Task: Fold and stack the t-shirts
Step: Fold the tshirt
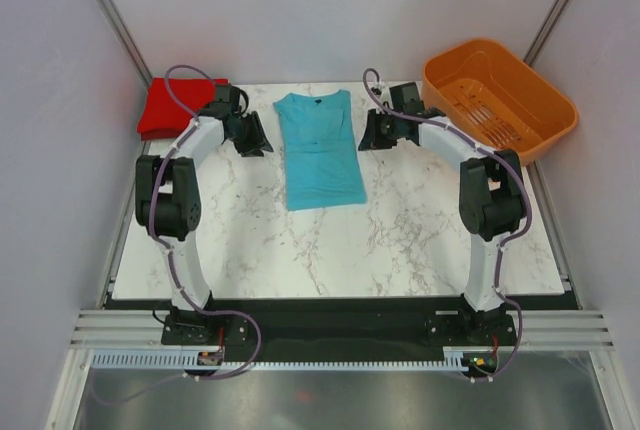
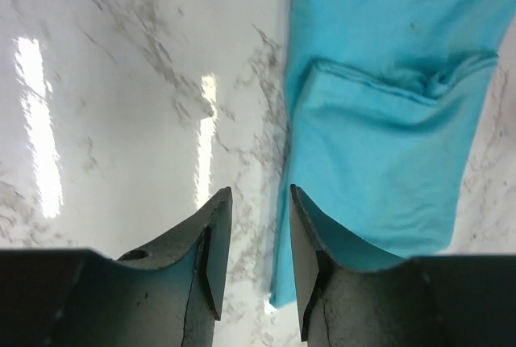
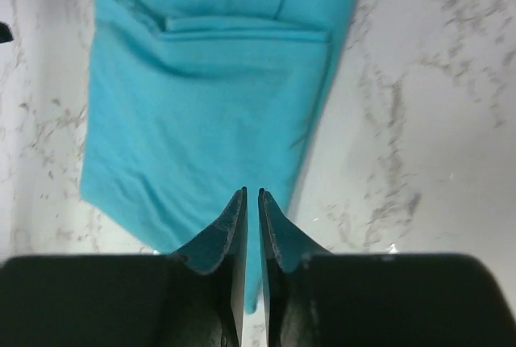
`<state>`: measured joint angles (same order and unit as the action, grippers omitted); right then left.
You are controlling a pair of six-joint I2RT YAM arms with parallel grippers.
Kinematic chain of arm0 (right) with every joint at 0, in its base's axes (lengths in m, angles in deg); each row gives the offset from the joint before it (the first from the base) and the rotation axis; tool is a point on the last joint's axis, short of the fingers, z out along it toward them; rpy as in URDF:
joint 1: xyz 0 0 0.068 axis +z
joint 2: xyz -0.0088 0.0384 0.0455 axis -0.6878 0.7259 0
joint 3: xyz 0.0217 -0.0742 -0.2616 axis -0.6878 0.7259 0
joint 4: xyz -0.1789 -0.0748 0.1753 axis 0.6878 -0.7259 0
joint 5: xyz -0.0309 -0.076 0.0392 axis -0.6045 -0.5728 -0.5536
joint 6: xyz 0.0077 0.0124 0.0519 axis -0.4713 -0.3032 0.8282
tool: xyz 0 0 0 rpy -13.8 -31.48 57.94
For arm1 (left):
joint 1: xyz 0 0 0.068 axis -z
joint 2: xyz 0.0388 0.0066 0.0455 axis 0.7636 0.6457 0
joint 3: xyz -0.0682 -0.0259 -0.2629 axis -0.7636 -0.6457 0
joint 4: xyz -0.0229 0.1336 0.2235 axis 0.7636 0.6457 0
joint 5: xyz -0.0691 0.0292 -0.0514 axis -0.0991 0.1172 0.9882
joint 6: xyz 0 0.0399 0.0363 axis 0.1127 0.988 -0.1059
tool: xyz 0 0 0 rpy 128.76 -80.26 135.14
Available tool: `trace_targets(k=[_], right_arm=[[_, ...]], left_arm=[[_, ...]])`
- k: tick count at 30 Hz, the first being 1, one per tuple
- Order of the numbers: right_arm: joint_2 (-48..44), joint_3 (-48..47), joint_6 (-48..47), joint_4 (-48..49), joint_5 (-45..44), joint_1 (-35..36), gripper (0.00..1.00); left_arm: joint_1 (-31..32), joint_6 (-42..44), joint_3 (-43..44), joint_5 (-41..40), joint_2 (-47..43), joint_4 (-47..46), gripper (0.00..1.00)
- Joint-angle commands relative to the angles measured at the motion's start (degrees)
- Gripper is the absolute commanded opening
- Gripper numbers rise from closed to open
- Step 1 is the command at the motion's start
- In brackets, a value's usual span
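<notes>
Red cloth t-shirt [image 1: 172, 105] lying folded far left. Teal-blue cloth t-shirt [image 1: 320, 155] lying far centre, sleeves tucked; cross-fold, stacking remaining. Left gripper [image 2: 258, 195] hovering part-open, empty, at left edge; right gripper [image 3: 251, 194] nearly closed over right edge, grip unclear.

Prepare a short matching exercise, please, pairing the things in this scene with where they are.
1. teal-blue t-shirt
2. red t-shirt
3. orange basket
4. left claw

A. far right corner
B. far left corner
C. flat on the table, far middle
D. just left of the teal-blue t-shirt

Pairs: 1-C, 2-B, 3-A, 4-D
</notes>
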<state>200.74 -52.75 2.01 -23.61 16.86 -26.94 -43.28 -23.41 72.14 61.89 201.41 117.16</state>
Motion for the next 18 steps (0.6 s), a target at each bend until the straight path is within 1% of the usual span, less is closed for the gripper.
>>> trace_targets(k=[1,5,6,7,11,13,14,17,18], right_arm=[[-3.9,5.5,0.5,-1.9,3.5,3.7,0.17],[-4.3,9.6,0.8,-1.3,4.8,5.4,0.17],[-4.3,10.8,0.7,-0.7,4.9,5.6,0.16],[-4.6,13.9,0.6,0.0,5.2,5.6,0.17],[-5.8,22.0,1.2,4.8,4.4,5.7,0.16],[-6.9,24.5,1.5,6.1,4.7,5.7,0.17],[-7.7,24.9,1.6,6.5,4.5,5.6,0.16],[-9.9,25.6,1.5,6.3,4.9,5.8,0.17],[-11.7,25.8,1.9,6.3,4.9,5.8,0.18]], left_arm=[[4.7,-3.1,-5.9,3.8,-7.7,-1.7,0.41],[10.7,-4.6,-12.9,6.9,-11.8,-5.0,0.40],[11.6,-4.6,-14.1,6.6,-12.3,-5.3,0.40],[12.7,-4.9,-16.9,5.9,-12.8,-5.6,0.40],[13.4,-7.4,-24.5,2.3,-13.1,-7.3,0.39],[13.4,-8.1,-27.8,0.8,-12.2,-7.4,0.36],[13.4,-8.8,-28.6,-0.8,-12.4,-7.3,0.35],[13.4,-9.3,-30.8,-1.3,-14.6,-7.4,0.35],[13.4,-9.2,-30.9,-1.0,-15.5,-7.3,0.38]])
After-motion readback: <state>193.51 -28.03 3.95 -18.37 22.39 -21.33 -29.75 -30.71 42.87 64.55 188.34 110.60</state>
